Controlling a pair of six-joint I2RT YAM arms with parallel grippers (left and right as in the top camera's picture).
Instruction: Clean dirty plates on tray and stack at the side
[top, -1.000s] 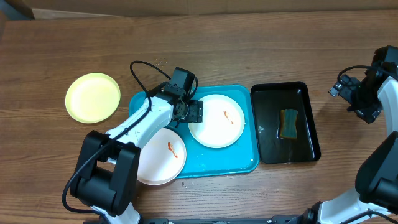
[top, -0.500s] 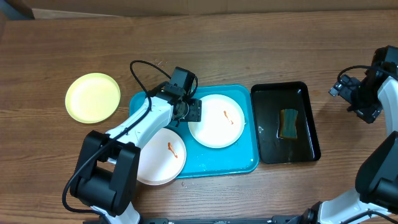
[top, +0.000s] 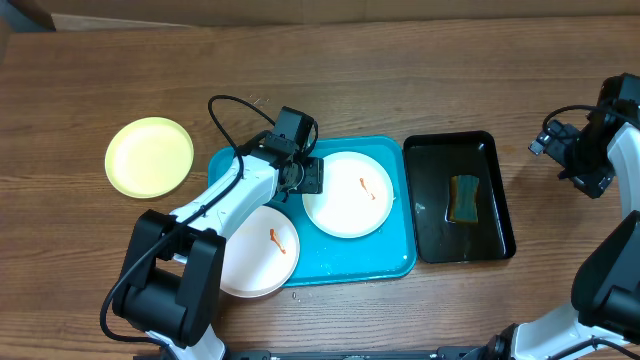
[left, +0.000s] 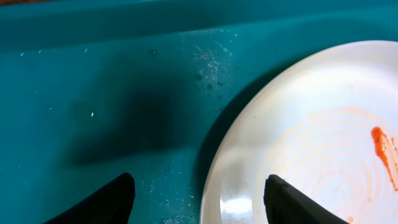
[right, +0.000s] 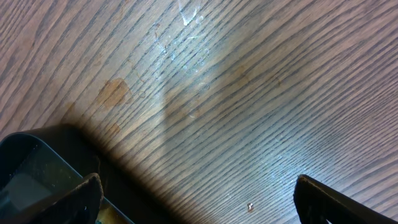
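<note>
The teal tray (top: 350, 262) holds a white plate (top: 350, 195) with an orange smear. A second smeared white plate (top: 255, 250) overlaps the tray's front left corner. A pale yellow-green plate (top: 150, 156) lies on the table to the left. My left gripper (top: 312, 178) is low at the first plate's left rim. In the left wrist view the gripper (left: 198, 199) is open, one finger over the tray floor (left: 93, 93) and the other over the plate (left: 311, 143), neither pressing the rim. My right gripper (top: 562, 150) hovers open at the far right, over bare wood (right: 196, 199).
A black tray (top: 505, 215) right of the teal one holds a green-and-yellow sponge (top: 464, 197); its corner (right: 31, 162) shows in the right wrist view. The left arm's cable loops above the teal tray's back left corner.
The left gripper's jaws have narrowed a little around the plate's rim. Plates, trays and the right arm have not moved.
</note>
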